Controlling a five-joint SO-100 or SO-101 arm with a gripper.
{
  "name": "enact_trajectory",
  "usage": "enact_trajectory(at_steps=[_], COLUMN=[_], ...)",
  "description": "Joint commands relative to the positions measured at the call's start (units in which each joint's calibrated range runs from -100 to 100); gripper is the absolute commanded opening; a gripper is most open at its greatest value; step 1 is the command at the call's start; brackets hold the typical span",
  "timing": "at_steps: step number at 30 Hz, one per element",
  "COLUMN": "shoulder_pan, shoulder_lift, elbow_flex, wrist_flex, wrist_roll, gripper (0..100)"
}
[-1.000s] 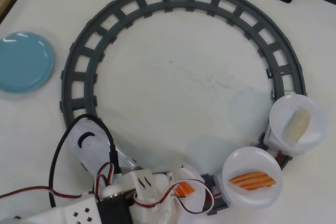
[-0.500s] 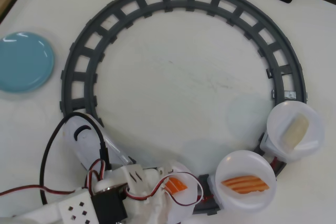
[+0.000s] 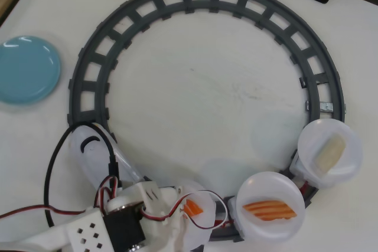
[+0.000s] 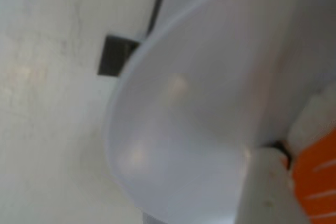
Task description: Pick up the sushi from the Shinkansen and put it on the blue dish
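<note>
Gripper (image 3: 188, 212) sat down over the sushi (image 3: 193, 208) on the Shinkansen's (image 3: 94, 154) first plate-car (image 4: 184, 129); jaw state indeterminable.

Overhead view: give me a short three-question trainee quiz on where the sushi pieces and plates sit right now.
1. True or false: the blue dish is empty.
2. How many plate-cars hold an orange-topped sushi?
3. The pale cream piece rides on which plate-car: A) nearest the arm, B) middle, C) farthest right?

Key:
1. True.
2. Two: the middle plate-car and the one by the arm, holding the sushi.
3. C, the rightmost plate-car.
</note>
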Motion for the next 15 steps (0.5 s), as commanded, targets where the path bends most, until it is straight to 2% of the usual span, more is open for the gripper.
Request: enact_trajectory(at_steps=[1,7,15], shoulder_pan=[-1.05,-4.74,-17.86], shoulder_lift=[-0.84,-0.92,-0.92], elbow_flex=[-7.57,-17.67,-25.16], wrist_flex=[5.43,13.59,22.93], wrist_roll=[-0.38,-3.62,-11.42], gripper=[7,7,7])
